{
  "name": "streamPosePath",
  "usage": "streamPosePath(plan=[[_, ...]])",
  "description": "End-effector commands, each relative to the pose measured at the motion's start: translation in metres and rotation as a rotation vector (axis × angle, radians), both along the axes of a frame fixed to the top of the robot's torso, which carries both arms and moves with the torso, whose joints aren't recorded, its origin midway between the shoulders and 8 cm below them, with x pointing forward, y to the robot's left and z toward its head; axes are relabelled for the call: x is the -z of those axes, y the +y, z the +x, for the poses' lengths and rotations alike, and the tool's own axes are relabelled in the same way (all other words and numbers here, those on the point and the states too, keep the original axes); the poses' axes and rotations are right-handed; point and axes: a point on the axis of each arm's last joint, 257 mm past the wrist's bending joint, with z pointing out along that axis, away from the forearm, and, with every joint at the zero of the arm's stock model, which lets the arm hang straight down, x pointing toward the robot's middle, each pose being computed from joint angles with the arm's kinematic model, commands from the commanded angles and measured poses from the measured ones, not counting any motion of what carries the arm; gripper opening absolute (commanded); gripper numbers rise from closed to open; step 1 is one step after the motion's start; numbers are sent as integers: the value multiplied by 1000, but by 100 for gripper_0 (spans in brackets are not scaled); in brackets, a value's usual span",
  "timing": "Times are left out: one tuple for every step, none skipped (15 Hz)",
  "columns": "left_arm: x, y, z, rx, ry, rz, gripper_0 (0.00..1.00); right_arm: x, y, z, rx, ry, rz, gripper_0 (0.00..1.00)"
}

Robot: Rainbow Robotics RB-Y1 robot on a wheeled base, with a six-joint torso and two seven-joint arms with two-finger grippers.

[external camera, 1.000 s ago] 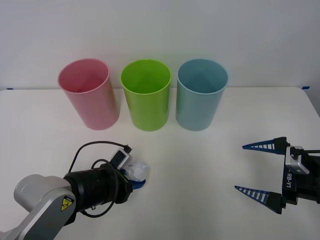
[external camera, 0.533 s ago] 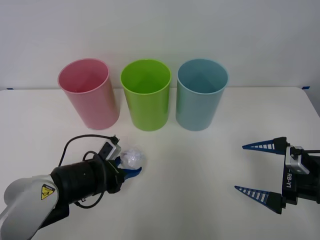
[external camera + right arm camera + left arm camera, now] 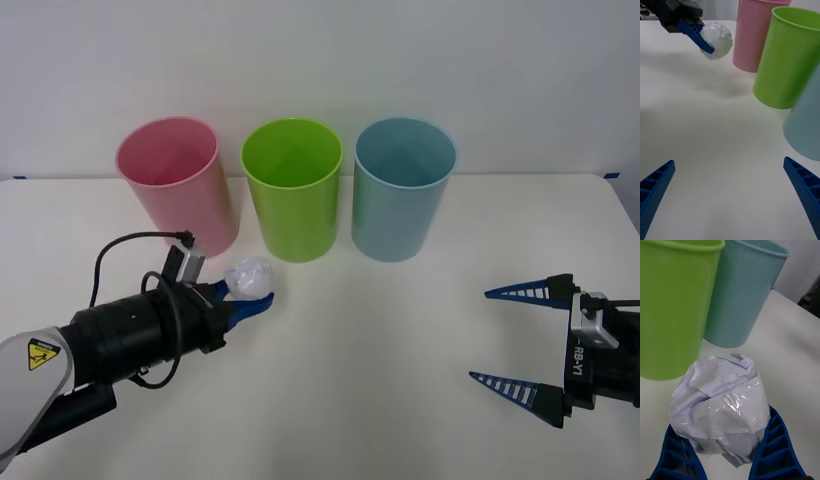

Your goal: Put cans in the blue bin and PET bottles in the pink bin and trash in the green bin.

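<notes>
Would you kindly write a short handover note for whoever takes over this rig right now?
Left tool: shut on the trash, held above the table in front of the gap between the pink bin and the green bin.
Right tool: open, idle at the table's right side.
The blue bin stands rightmost.
Done: trash picked up.
Left: drop it into the green bin.

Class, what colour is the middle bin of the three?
Lime green: the green bin stands between the pink and blue ones, clearest in the front view.
</notes>
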Motion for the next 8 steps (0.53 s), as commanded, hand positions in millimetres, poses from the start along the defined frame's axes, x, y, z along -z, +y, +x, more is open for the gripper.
streamPosePath(plan=[[-42,-8,-3,50,-44,-75,0,0,0,0,0,0,0,100],[-58,-9,1,52,-89,-88,0,0,0,0,0,0,0,100],[-75,-10,3,59,-132,-101,0,0,0,0,0,0,0,100],[-96,-12,7,59,-182,-129,0,0,0,0,0,0,0,100],[-108,-11,9,53,-206,-142,0,0,0,0,0,0,0,100],[-120,-10,12,44,-233,-150,0,0,0,0,0,0,0,100],[-134,-10,16,25,-265,-169,0,0,0,0,0,0,0,100],[-147,-13,19,16,-288,-186,0,0,0,0,0,0,0,100]])
